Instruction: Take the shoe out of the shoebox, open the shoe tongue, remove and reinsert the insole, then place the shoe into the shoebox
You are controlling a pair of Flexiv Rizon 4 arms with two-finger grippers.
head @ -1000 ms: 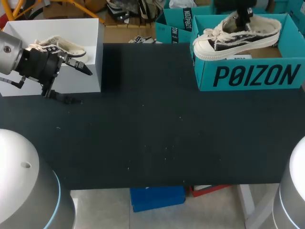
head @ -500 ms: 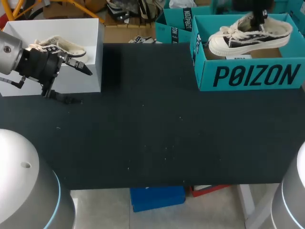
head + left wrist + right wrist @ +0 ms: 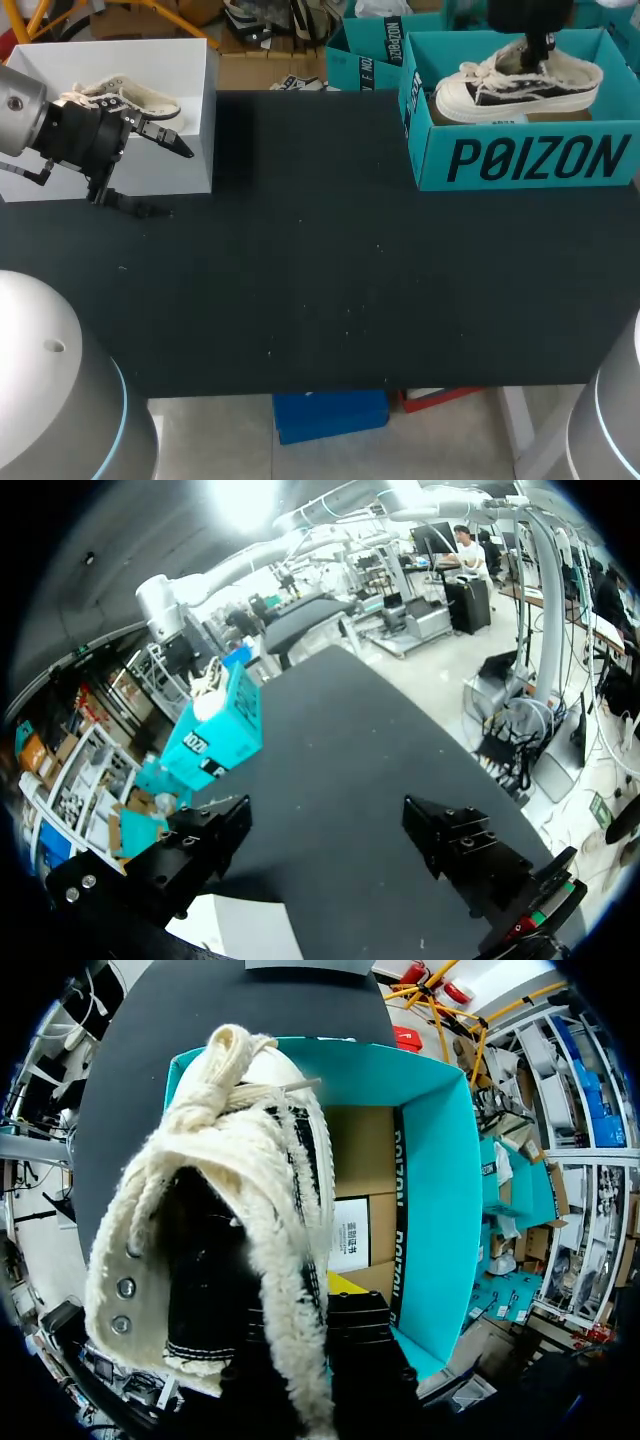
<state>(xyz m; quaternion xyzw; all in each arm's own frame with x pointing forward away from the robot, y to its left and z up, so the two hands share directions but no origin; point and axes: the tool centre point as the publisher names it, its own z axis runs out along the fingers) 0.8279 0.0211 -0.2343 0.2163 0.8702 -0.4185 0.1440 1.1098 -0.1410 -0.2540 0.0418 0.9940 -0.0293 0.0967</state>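
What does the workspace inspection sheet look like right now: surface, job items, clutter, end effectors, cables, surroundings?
Surface: black tabletop, faint light specks.
Job's things: shoe is held at the opening of the teal shoebox at the far right, toe toward the table's middle.
Clutter: white box at the far left, with a second shoe in it.
End effectors: right end effector shut on the shoe's collar; left end effector open, holding nothing, by the white box.
Cables: loose ones around the equipment off the table.
Surroundings: more teal boxes and shoes behind the table.

Bold black lettering across the teal shoebox [image 3: 432,150] front, white label [image 3: 350,1232] inside (print illegible)
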